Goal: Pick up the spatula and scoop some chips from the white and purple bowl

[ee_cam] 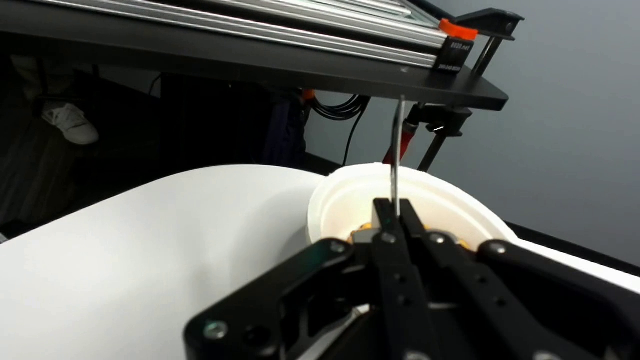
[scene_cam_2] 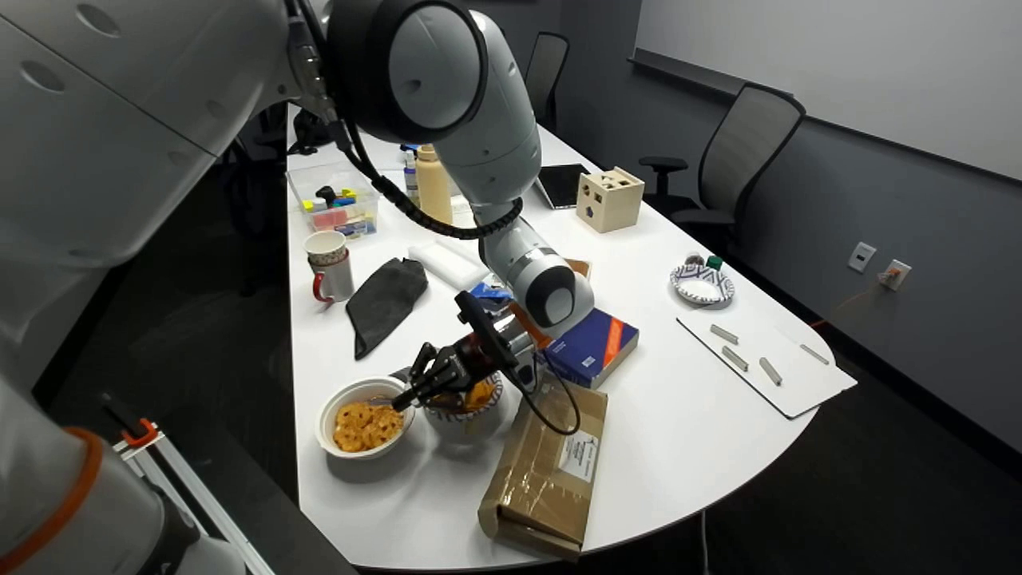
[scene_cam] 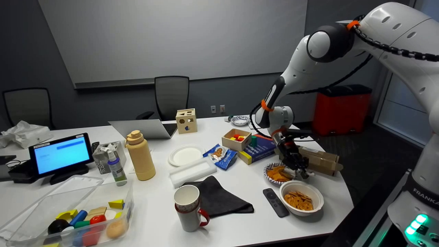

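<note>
My gripper (ee_cam: 396, 206) is shut on the spatula (ee_cam: 397, 150), a thin grey tool seen edge-on, pointing forward from the fingertips in the wrist view. A grey bit of the spatula (scene_cam_2: 381, 402) shows above the white bowl in an exterior view, by the gripper tips (scene_cam_2: 402, 401). The white and purple patterned bowl (scene_cam: 266, 174) holds orange chips (scene_cam: 277, 174) and is partly hidden by the gripper (scene_cam: 303, 174). The plain white bowl (scene_cam: 320, 203) holds small orange-golden crisp pieces (scene_cam: 298, 200); this bowl (ee_cam: 337, 192) lies under the fingertips in the wrist view, its contents mostly hidden.
A black remote (scene_cam: 275, 202) lies beside the white bowl. A cardboard box (scene_cam_2: 551, 471) and a blue book (scene_cam_2: 587, 343) lie behind the patterned bowl. A black cloth (scene_cam: 219, 199) and stacked mugs (scene_cam: 188, 209) stand farther along the table. The table edge is close to the white bowl.
</note>
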